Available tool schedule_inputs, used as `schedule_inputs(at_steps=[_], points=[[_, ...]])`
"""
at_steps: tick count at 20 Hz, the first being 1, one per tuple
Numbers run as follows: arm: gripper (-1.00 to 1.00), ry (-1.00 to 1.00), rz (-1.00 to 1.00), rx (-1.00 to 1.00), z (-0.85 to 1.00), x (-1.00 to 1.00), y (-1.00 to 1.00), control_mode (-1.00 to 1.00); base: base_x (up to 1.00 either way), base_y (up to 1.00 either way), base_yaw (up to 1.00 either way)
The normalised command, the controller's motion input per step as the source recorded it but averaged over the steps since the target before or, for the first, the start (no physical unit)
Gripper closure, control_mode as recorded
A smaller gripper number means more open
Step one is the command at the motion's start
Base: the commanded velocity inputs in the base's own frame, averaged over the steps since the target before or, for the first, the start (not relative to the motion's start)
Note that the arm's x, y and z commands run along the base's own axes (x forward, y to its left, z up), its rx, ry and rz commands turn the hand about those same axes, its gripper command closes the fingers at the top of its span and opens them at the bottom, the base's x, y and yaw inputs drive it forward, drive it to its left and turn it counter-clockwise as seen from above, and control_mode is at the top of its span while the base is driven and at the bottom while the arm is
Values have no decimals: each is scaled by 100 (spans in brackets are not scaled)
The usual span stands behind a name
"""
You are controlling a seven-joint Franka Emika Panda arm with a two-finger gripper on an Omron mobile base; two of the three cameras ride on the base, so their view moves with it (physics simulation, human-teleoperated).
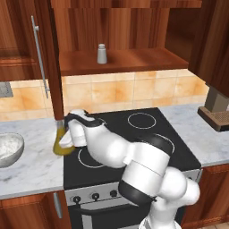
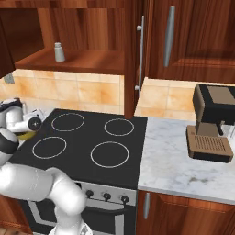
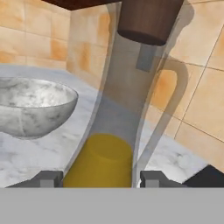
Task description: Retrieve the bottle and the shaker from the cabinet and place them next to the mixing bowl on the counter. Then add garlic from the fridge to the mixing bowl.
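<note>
Risk: the tall olive-yellow cone-bodied bottle (image 3: 111, 144) with brown stopper tips if the two-finger gripper (image 3: 99, 178) lets go while it sits tilted, or knocks the round grey-white marbled mixing bowl (image 3: 33, 107) just to its left. Gripper fingertips (image 3: 48, 178) clamp the bottle's wide yellow base. Bottle sits on the white-grey marbled counter (image 1: 31, 167), left of the black stovetop (image 1: 134, 134). Small pale grey shaker (image 1: 102, 53) stands on the far dark reddish-brown cabinet (image 1: 134, 60) shelf.

Olive-yellow bottle (image 3: 105, 153) (brown stopper) upright on table (image 1: 31, 167) between my end effector's fingertips, near grey mixing bowl (image 1: 10, 149); pale shaker (image 1: 102, 54) upright on open cabinet (image 1: 120, 60) shelf.
</note>
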Motion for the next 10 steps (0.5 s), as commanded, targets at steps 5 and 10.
schedule_inputs(at_steps=[5, 10], points=[[100, 0, 17, 2, -27, 58, 35, -100, 0, 0, 0], [100, 1, 16, 6, -23, 65, 48, -100, 0, 0, 0]])
